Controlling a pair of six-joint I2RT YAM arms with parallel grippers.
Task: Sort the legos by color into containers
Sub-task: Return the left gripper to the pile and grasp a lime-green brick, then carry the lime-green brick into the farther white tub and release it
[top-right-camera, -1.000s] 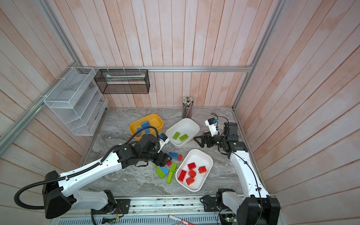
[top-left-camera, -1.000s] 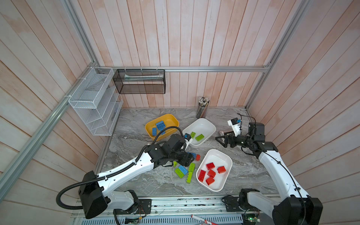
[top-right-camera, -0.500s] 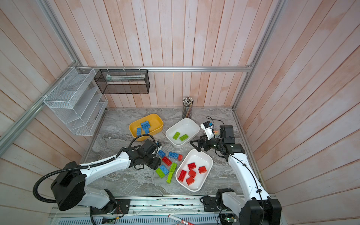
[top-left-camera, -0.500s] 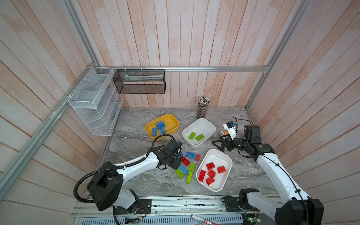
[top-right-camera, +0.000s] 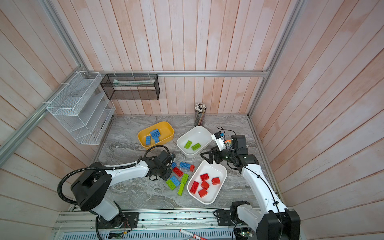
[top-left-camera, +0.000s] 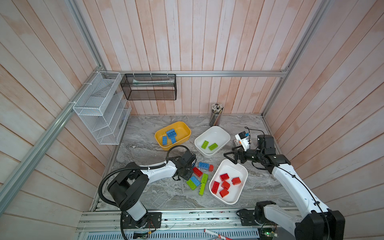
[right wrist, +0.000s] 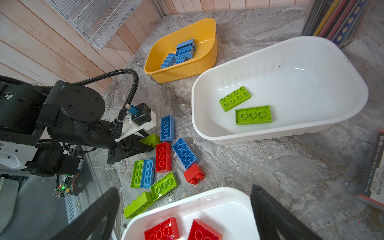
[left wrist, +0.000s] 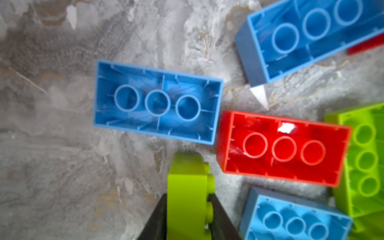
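Lower centre of the wrist view: left gripper [left wrist: 188, 196] clenched on a lime green brick [left wrist: 187, 182] beside loose bricks [left wrist: 284, 148]; right gripper [top-left-camera: 230, 158] gapes empty. Brick seems light, rigid, slick; pinch its flat sides

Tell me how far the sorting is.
Sorted: blue plastic bricks in mustard yellow tub, two lime green bricks in far white tub, five red bricks in near white tub. Held: lime green brick in the left pincer. Left: eight loose bricks on the table.
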